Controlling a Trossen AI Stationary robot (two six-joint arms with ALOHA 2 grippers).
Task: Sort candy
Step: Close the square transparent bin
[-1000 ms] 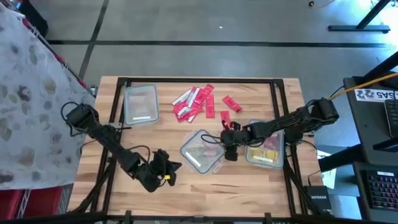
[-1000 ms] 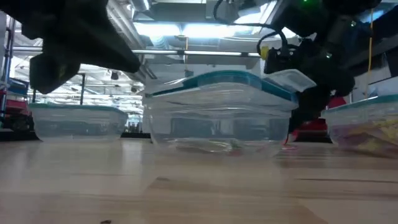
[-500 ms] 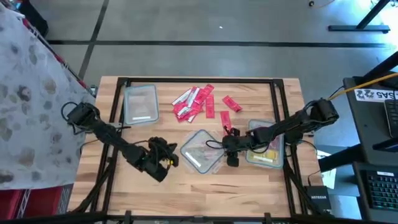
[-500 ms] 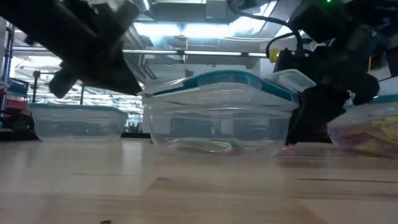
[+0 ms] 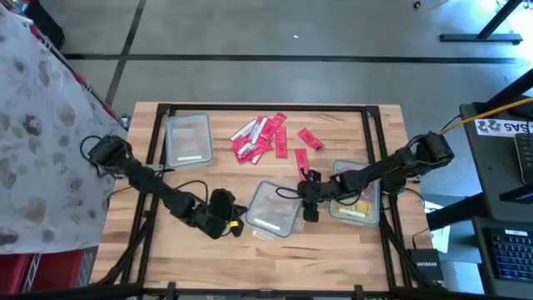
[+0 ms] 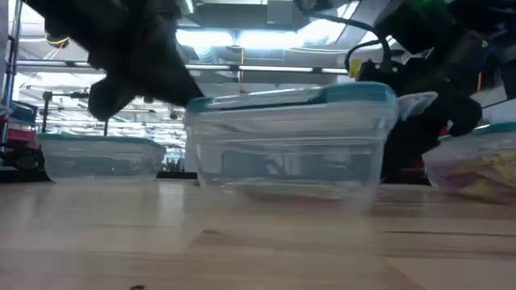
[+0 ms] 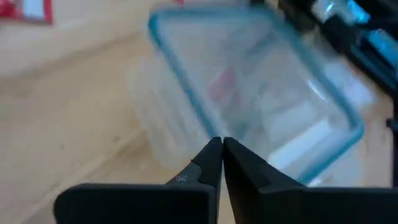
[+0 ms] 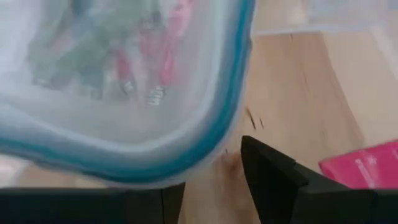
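A clear tub [image 5: 188, 137] stands at the far left of the wooden table [image 5: 333, 250], well apart from both arms. In front of it and further right, the left gripper [image 5: 236, 225] sits low at the near side of the table, right up against the left edge of the middle tub [image 5: 273, 210]. In the left wrist view its two dark fingers [image 7: 208, 167] are pressed together with no gap, tips meeting at the tub's blue-rimmed edge [image 7: 186, 93]; they hold nothing between them that can be made out. In the low view this tub [image 6: 290, 137] shows clear walls under a teal-rimmed lid.

The candy [image 5: 260, 137] lies mostly in a loose pile of red and pink pieces at the far middle of the table, with a couple of separate red pieces [image 5: 310, 139] just to its right. A few pieces also show through the lid of the middle tub [image 8: 155, 62], pink and silvery.

The right gripper [image 5: 308, 198] is at the right edge of the middle tub, between it and the right tub [image 5: 356, 196], which holds yellow and pink pieces. In the right wrist view its fingers [image 8: 273, 180] stand apart with bare wood between them, the tub's rim just beyond, and a red piece [image 8: 367, 165] lies on the table nearby.
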